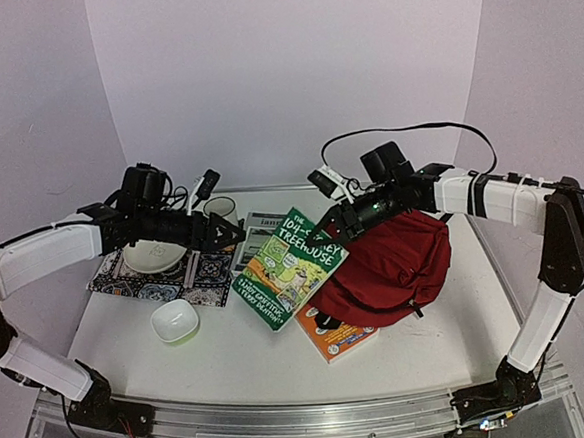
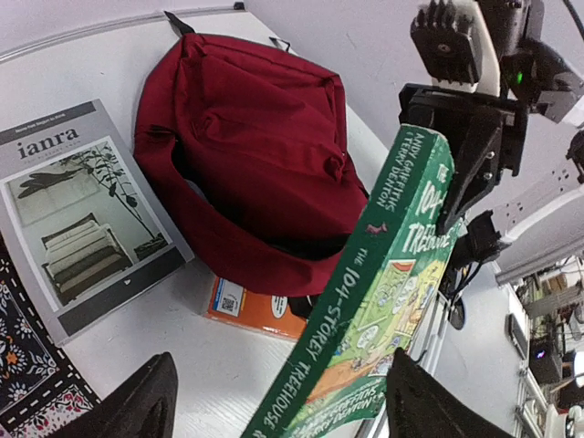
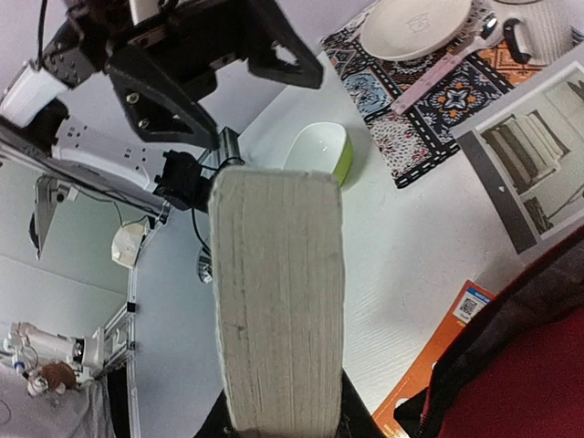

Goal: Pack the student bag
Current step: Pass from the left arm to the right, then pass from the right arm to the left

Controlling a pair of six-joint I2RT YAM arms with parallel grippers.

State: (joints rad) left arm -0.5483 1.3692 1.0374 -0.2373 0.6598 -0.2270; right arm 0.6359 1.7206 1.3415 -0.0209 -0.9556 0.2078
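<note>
The green book (image 1: 288, 267), raised at a slant, fills the middle between the left hand (image 1: 235, 233) and the student bag (image 1: 395, 262). An orange book (image 1: 341, 341) juts from under the bag. Bare tabletop (image 1: 252, 367) lies along the near edge, right of the white bowl (image 1: 175, 320).

Treehouse book (image 1: 289, 269) left of student bag (image 1: 391, 267); magazine (image 1: 256, 232) behind book.

The top camera looks down from above and behind the arm bases, facing 12 o'clock over the whole table (image 1: 232, 359). The left wrist camera faces roughly 3 o'clock. The right faces 9 o'clock, very close. All three share the green book (image 1: 291, 269).
</note>
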